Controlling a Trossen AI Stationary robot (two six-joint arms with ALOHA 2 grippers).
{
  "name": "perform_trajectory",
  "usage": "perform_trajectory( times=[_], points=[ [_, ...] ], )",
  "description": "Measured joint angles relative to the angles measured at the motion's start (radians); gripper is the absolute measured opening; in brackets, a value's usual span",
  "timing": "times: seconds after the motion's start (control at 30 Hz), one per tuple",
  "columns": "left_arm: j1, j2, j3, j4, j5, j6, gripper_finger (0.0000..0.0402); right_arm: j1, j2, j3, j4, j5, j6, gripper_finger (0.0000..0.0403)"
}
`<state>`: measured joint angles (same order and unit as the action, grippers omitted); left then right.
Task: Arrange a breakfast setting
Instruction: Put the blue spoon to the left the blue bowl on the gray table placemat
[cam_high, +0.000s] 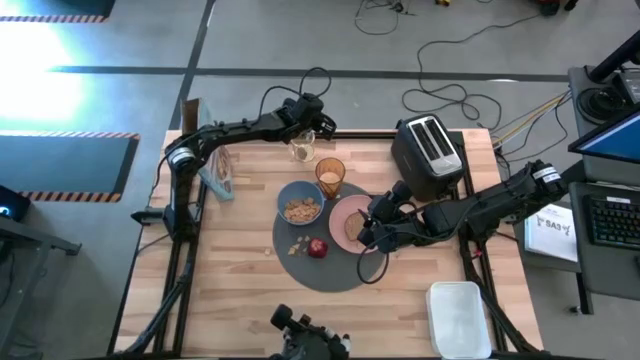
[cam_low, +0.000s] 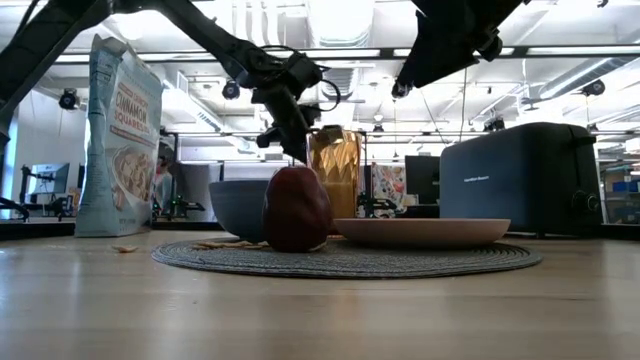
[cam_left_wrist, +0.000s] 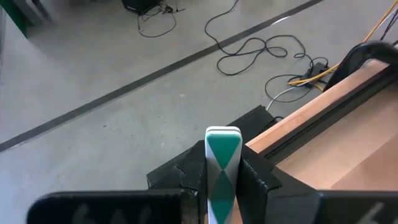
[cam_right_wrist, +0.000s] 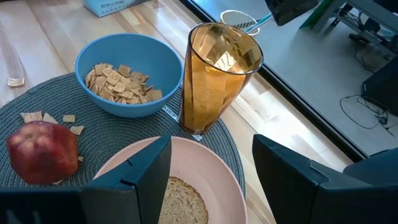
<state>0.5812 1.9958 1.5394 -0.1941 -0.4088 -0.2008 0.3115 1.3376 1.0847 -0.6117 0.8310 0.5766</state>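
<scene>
On the round dark-grey mat (cam_high: 335, 272) stand a blue bowl (cam_right_wrist: 124, 62) of cereal squares, an amber tumbler (cam_right_wrist: 217, 74), a red apple (cam_right_wrist: 42, 152) and a pink plate (cam_right_wrist: 208, 165) with a toast slice (cam_right_wrist: 181, 202). My right gripper (cam_right_wrist: 211, 180) hangs open high above the plate and toast, touching nothing. At the table's far edge my left gripper (cam_left_wrist: 222, 190) is shut on a green-and-white patterned handle (cam_left_wrist: 222, 155), over a clear glass (cam_high: 302, 150). My left gripper pinches the flat green-and-white handle (cam_left_wrist: 222, 177) between its two fingers (cam_left_wrist: 194, 180); the handle's free end sticks out past them. The fingers slant downward toward the table's far edge. In the right wrist view the handle runs down into the clear glass (cam_right_wrist: 236, 20).
A black toaster (cam_high: 428, 150) stands at the far right, right behind my right arm. A cereal bag (cam_high: 220, 170) stands upright at the far left. A white tray (cam_high: 458, 315) lies at the near right. Loose cereal bits lie on the mat and on the table near the apple.
</scene>
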Motion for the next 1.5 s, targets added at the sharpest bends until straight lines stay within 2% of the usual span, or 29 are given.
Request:
perform_trajectory(
  times=[0.43, 0.7, 0.93, 1.0, 1.27, 1.5],
  points=[
    [-0.014, -0.088, 0.001, -0.018, -0.001, 0.033, 0.0036, 0.0, 0.0, 0.0, 0.0, 0.0, 0.0, 0.0215],
    [-0.036, -0.229, 0.001, -0.05, -0.036, 0.126, 0.0036, 0.0, 0.0, 0.0, 0.0, 0.0, 0.0, 0.0215],
    [-0.079, -0.399, 0.003, -0.163, -0.019, 0.273, 0.0035, 0.0, 0.0, 0.0, 0.001, 0.0, 0.0, 0.0215],
    [-0.1, -0.446, 0.003, -0.213, 0.021, 0.337, 0.0035, 0.0, 0.0, 0.0, 0.002, 0.0, 0.0, 0.0215],
    [-0.197, -0.577, 0.005, -0.596, 0.332, 0.546, 0.0035, 0.0, 0.0, 0.0, 0.012, 0.0, 0.0, 0.0215],
    [-0.304, -0.611, -0.021, -0.705, 0.548, 0.74, 0.0035, 0.0, 0.0, 0.0, 0.019, 0.0, 0.0, 0.0215]
  ],
)
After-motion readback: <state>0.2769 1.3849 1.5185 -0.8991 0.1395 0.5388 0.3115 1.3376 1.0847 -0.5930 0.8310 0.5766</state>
